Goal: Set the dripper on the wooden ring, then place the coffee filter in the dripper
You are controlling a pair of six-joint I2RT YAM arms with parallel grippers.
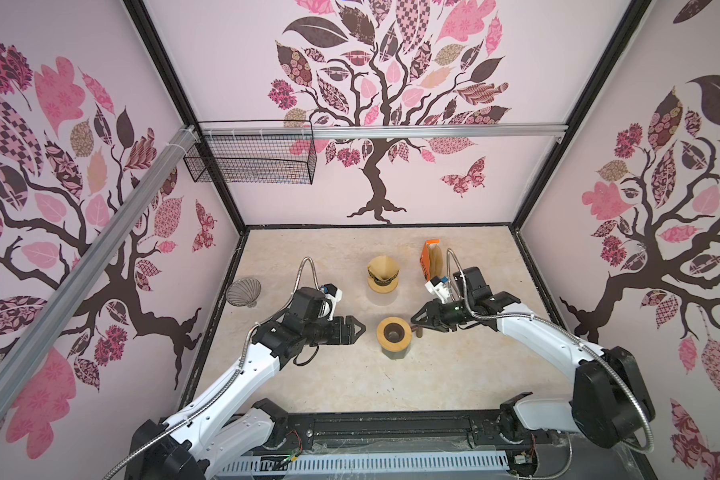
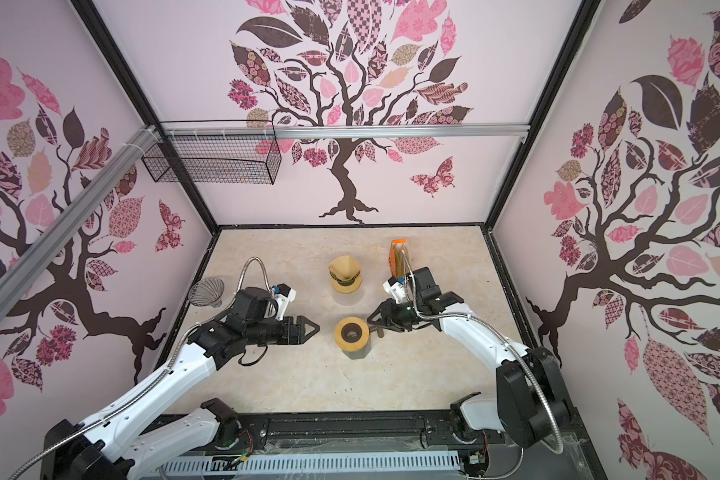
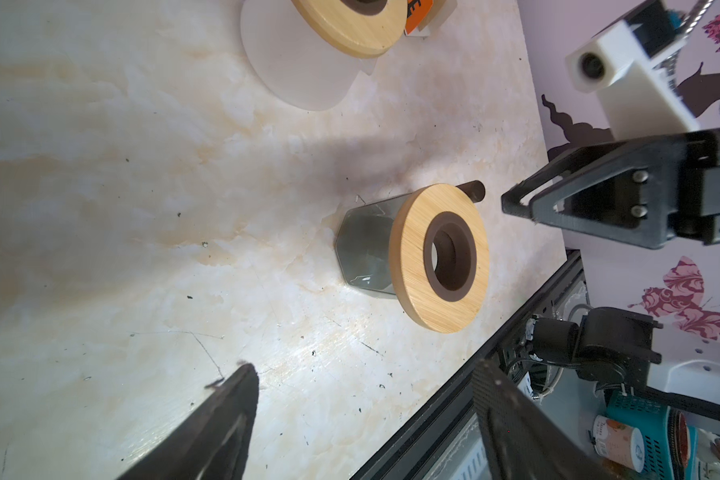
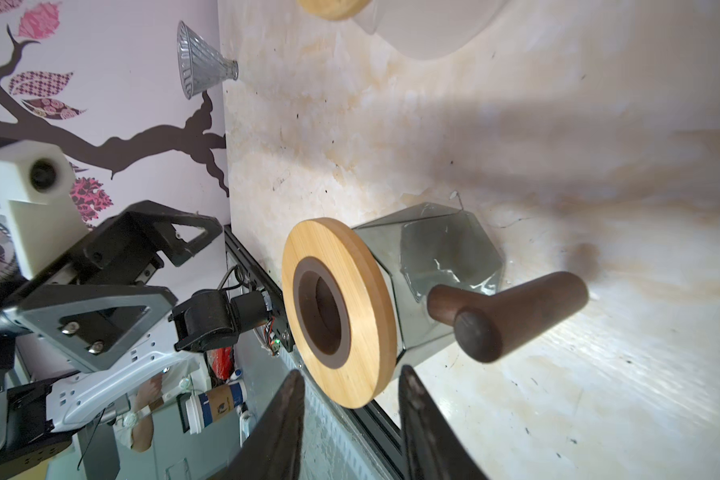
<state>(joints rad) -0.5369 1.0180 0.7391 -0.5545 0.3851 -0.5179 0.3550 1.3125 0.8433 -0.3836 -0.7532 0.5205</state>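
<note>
Presently the left fingers [image 3: 225, 419] are standing wide apart with nothing between them, pointing right toward a glass cup [image 3: 364, 253] and hovering just left of it without touching; the right fingers [image 4: 416, 415] are standing narrower, parted and holding nothing, their tips hanging just right of the cup's wooden ring [image 1: 385, 341] and above its dark handle [image 4: 508, 316]; in the left wrist view a small gap is showing between those tips and the ring; the cup is sitting upright on the table [image 1: 329, 374] at the near middle, between the two sets of fingers, the ring lying flat on its mouth with a dark-lined hole in the centre; the coffee filter [image 1: 382, 265], a tan paper cone, is sitting open-side up in the dripper [image 1: 383, 277] farther back at the middle of the table, well apart from both sets of fingers; the dripper is resting on a wooden collar [image 1: 382, 286]; just right of it an orange holder [image 1: 427, 258] is standing upright with more tan filters in it; a ribbed glass cone [image 1: 244, 292] is standing upright, wide end up, at the far left edge of the table; both white arms are reaching in from the near side, the left arm [image 1: 233, 382] and the right arm [image 1: 537, 332] angling toward the middle.
</note>
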